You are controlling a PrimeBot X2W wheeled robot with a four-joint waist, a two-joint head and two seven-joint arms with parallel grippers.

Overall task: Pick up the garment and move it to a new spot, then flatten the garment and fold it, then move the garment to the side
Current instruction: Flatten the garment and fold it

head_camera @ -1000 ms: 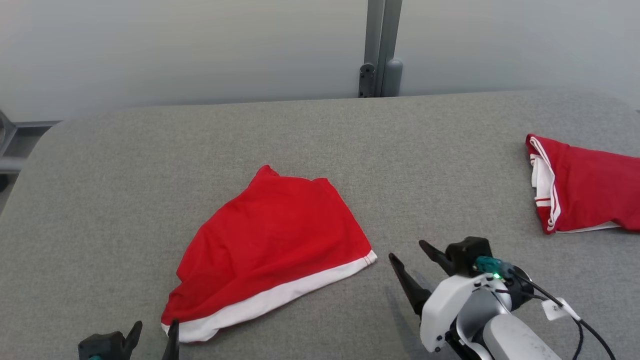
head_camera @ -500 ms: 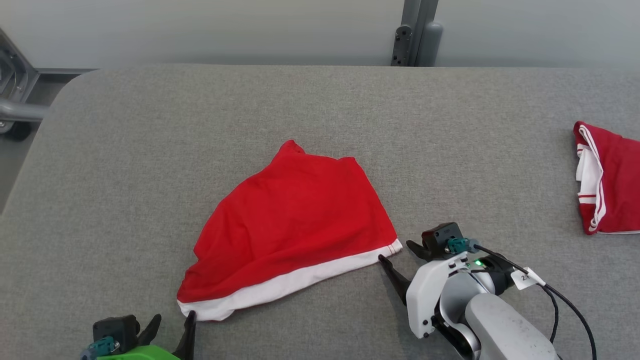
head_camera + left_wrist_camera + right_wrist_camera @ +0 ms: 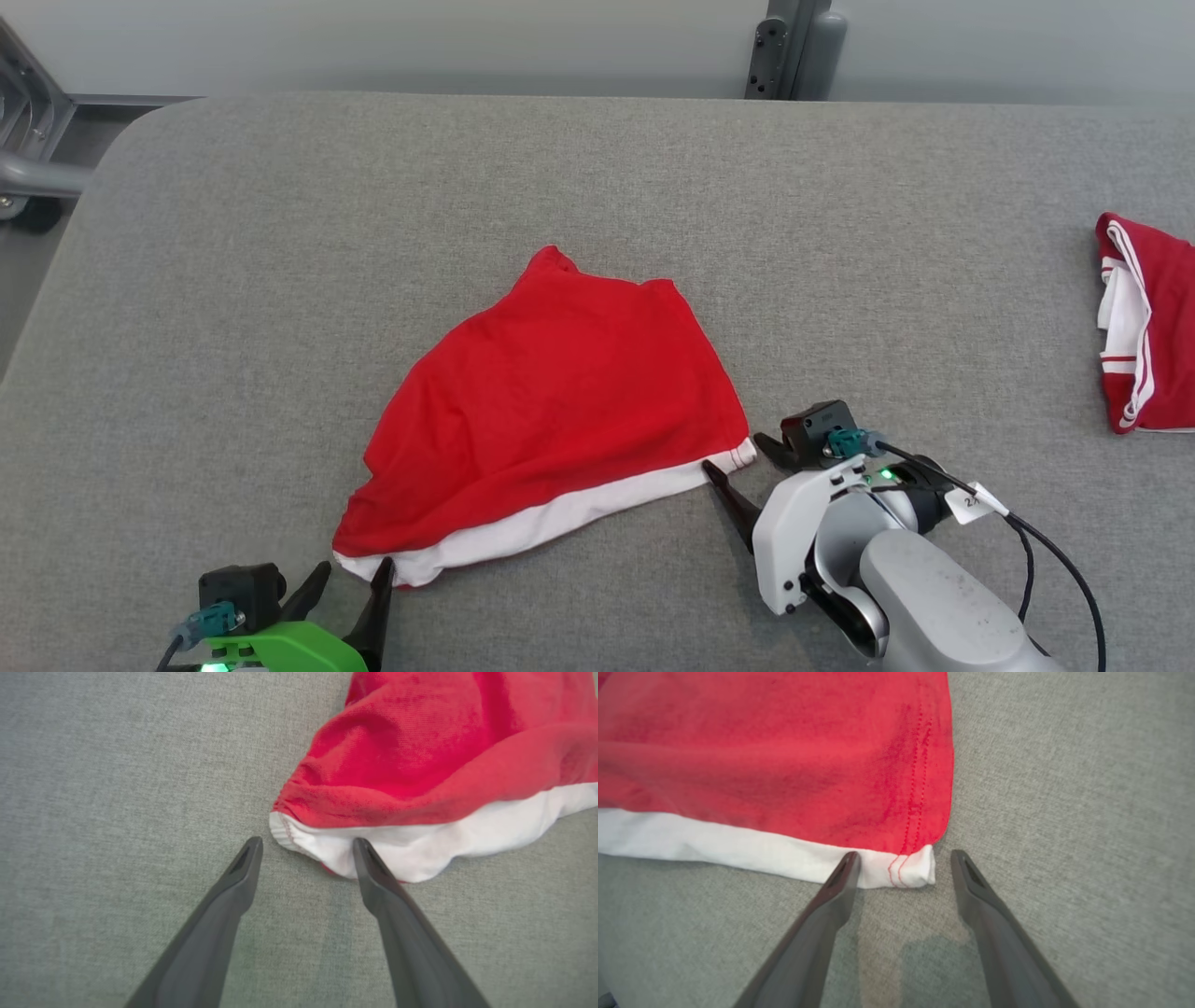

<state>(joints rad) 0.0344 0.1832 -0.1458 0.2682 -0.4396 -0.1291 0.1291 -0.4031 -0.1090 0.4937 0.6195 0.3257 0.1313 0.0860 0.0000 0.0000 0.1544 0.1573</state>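
Robot squares up to its laundry: a red garment point(image 3: 560, 392) lies loosely spread on the grey worktop point(image 3: 280, 233), its white hem point(image 3: 560, 513) toward the machine. The left end effector point(image 3: 353, 566) and right end effector point(image 3: 733, 451), both spread wide and holding nothing, straddle the hem's left and right corners. The pick-up looks imminent: each must close on its corner, then both lift together. A second red garment point(image 3: 1153, 345) lies well apart to the garment's right.
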